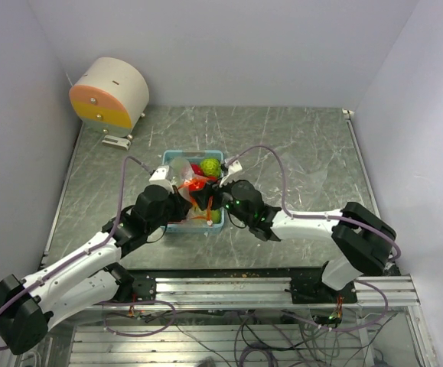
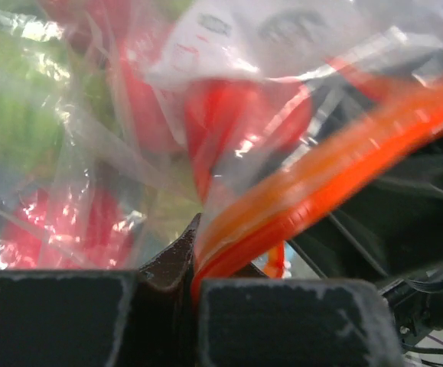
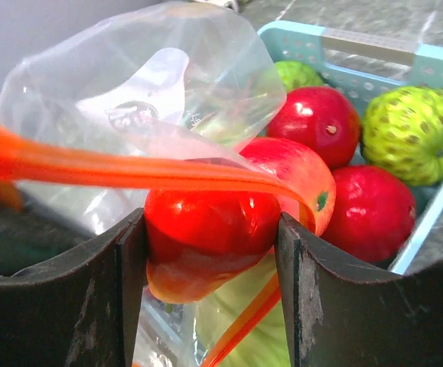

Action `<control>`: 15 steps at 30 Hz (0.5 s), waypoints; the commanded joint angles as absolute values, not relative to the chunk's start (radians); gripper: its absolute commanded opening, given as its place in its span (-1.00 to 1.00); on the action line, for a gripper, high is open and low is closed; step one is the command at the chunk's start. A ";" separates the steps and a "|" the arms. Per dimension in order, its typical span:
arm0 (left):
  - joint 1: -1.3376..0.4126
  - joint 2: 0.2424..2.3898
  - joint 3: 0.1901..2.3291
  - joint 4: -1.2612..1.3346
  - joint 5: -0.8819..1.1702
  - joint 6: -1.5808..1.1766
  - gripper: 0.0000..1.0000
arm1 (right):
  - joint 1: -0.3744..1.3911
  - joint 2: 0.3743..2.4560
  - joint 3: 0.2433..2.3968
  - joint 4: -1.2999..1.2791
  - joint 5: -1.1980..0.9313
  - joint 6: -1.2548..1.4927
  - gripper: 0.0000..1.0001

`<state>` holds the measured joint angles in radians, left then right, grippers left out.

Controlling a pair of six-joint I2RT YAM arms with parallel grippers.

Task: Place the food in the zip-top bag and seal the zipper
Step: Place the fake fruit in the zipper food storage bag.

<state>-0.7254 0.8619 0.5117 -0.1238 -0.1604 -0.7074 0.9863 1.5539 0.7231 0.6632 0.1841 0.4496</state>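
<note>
Red-orange plastic crosses the left wrist view. It is the zipper of the clear zip-top bag, slanting from 2 o'clock down to 6 o'clock. There the left gripper has its fingers pinched tight on the strip.

From overhead, both arms meet over a light blue basket at the middle of the table, the left arm at its 9 o'clock side and the right at its 4 o'clock.

The right gripper stands partly spread, its fingers pressed against either flank of a glossy red fruit, which it holds. One lip of the zipper crosses just over that fruit, its long axis lying 9 to 3 o'clock. A second lip trails toward 6 o'clock beneath it. The fruit therefore seems to sit right at the open mouth, with the bag's body ballooning toward 11 o'clock. Whether it has passed the lips I cannot tell.

The rest of the food, red pieces and a bumpy green one, lies in the basket near the fingers, at 2 o'clock.

The coming move likely depends on pushing the held fruit across the strip's length, deeper into the bag. The right arm would carry it while the left only holds the mouth.
</note>
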 commanded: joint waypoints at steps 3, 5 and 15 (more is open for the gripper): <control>-0.735 0.864 0.634 -0.222 -0.091 -0.706 -0.86 | 1.003 1.640 0.826 0.453 0.472 0.475 -0.38; -0.735 0.871 0.656 -0.224 -0.086 -0.703 -0.86 | 1.021 1.645 0.844 0.437 0.490 0.455 -0.23; -0.735 0.982 0.696 -0.275 -0.216 -0.678 -0.86 | 1.071 1.428 0.793 0.403 0.374 0.371 1.00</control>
